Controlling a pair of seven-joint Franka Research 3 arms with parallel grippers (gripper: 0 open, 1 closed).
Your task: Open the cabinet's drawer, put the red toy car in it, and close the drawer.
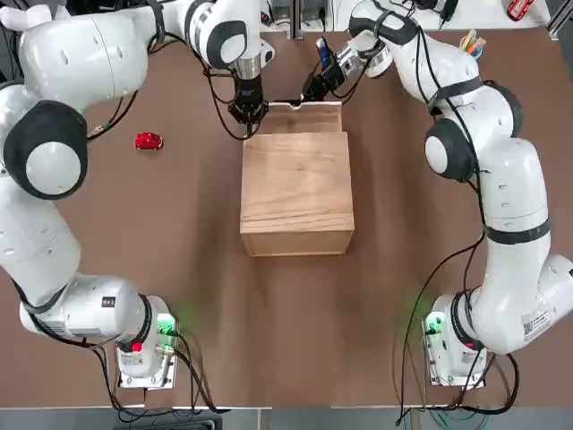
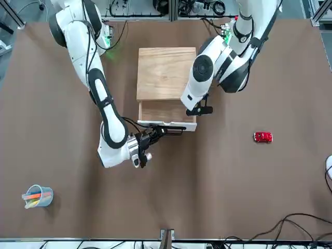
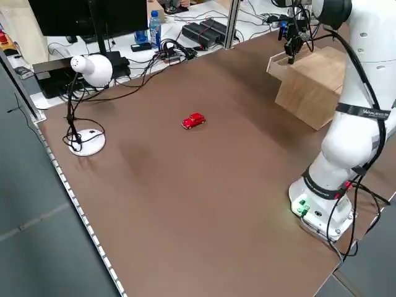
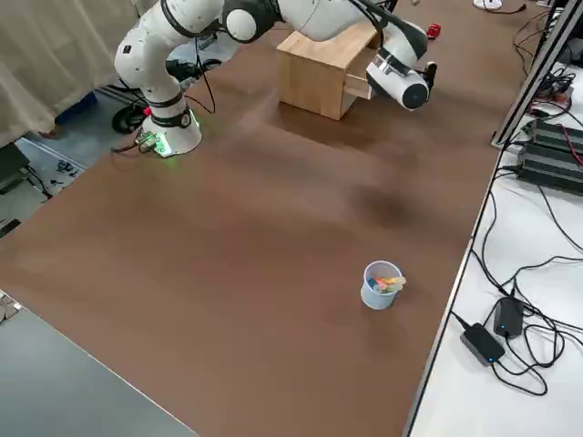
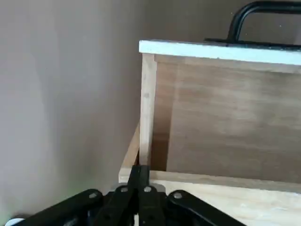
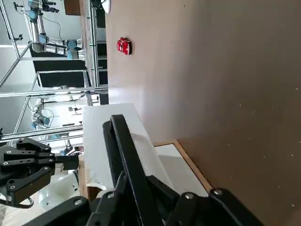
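The tan wooden cabinet [image 1: 296,193] stands mid-table. Its drawer [image 2: 166,115] is pulled partly out on the far side, and its tray looks bare. My right gripper [image 2: 157,132] is shut on the drawer's black handle [image 6: 123,150]. My left gripper [image 1: 248,113] hangs at the drawer's left corner with its fingers [image 5: 139,178] shut on nothing, right over the side wall. The red toy car [image 1: 149,141] sits alone on the brown table, well left of the cabinet, and it also shows far off as the red toy car [image 6: 123,45].
A cup of pens [image 2: 37,196] stands at the far right corner of the table. A white desk lamp [image 3: 86,69] and cables sit at the far left corner. The lamp's white base [image 2: 329,167] peeks in near the far left.
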